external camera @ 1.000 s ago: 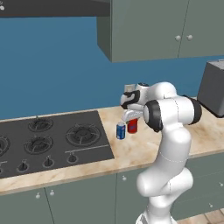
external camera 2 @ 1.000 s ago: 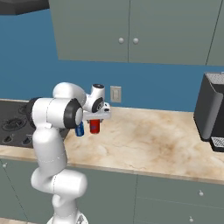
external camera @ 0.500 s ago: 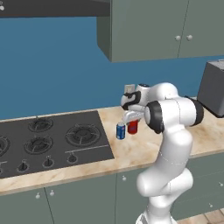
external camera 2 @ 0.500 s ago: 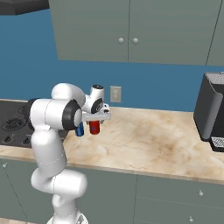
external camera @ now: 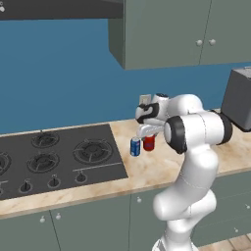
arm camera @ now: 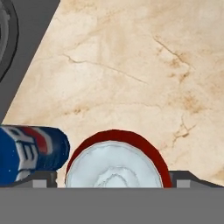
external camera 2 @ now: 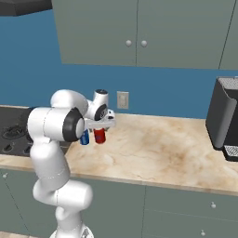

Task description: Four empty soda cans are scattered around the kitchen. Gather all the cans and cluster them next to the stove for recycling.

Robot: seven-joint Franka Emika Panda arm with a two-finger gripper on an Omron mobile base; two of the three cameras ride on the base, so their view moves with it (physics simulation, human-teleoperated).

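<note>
Beside the stove (external camera: pixel 59 159), on the beige marbled counter (external camera: pixel 162 164), two soda cans stand upright close together: a blue can (external camera: pixel 135 146) nearer the cooktop's right edge and a red can (external camera: pixel 149 143) just to its right. From the right base camera I see the same pair from the other side, the blue one (external camera 2: pixel 85 137) partly behind my forearm and the red one (external camera 2: pixel 99 135) under my hand.

My claw (external camera: pixel 148 131) hangs directly over the red can, pointing down at the counter. Looking along my hand, the red can's silver top (arm camera: pixel 115 164) sits between my two finger tips (arm camera: pixel 42 177), one tip on each side of it, with the blue can (arm camera: pixel 31 153) just off to the left. My fingers stand spread wide apart, as wide as the can or a little more; from these pictures I cannot tell whether the pads touch its sides. The red can's base rests on the counter.

Above the counter runs a blue wall with an outlet plate (external camera 2: pixel 122 100) and grey-green cabinets (external camera 2: pixel 139 32). A dark appliance (external camera 2: pixel 225 118) sits at the counter's far right, well apart from the cans.
</note>
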